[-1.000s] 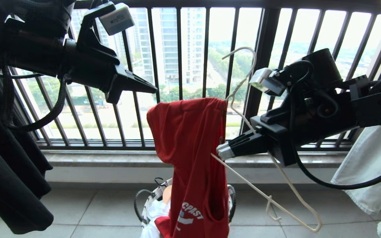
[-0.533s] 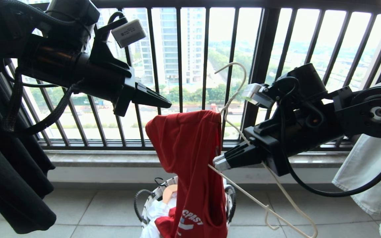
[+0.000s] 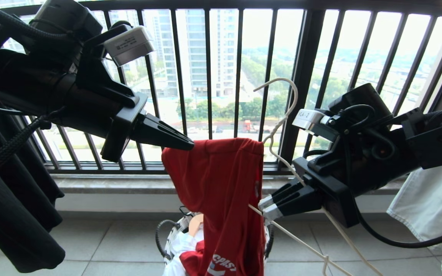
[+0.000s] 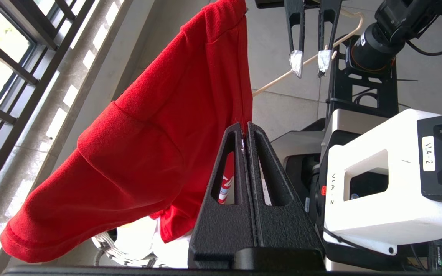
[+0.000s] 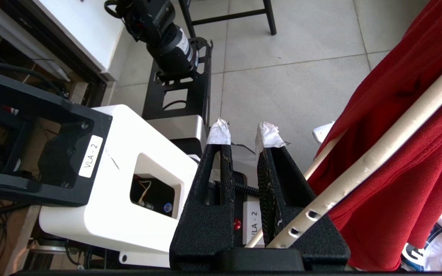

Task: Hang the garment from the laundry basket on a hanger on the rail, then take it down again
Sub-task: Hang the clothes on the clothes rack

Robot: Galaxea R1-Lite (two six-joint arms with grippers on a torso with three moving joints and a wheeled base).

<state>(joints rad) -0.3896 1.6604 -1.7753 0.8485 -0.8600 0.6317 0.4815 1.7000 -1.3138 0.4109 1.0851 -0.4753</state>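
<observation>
The red T-shirt (image 3: pixel 221 191) hangs over the laundry basket (image 3: pixel 175 237), its upper edge at the tips of the clenched left gripper (image 3: pixel 190 145), which a second ago hovered clear above it. The white wire hanger (image 3: pixel 282 126) has dropped lower against the black window railing (image 3: pixel 301 76). The right gripper (image 3: pixel 266 207) is at its shoulder wire, fingers slightly parted; a real grip I cannot tell.

A black barred window railing (image 3: pixel 208 76) ran across the back, with tall buildings (image 3: pixel 196 53) and trees beyond. A black garment (image 3: pixel 10 199) hung at the left, a pale one (image 3: pixel 428 203) at the right (only partly visible). Grey floor tiles (image 3: pixel 109 245) lay below.
</observation>
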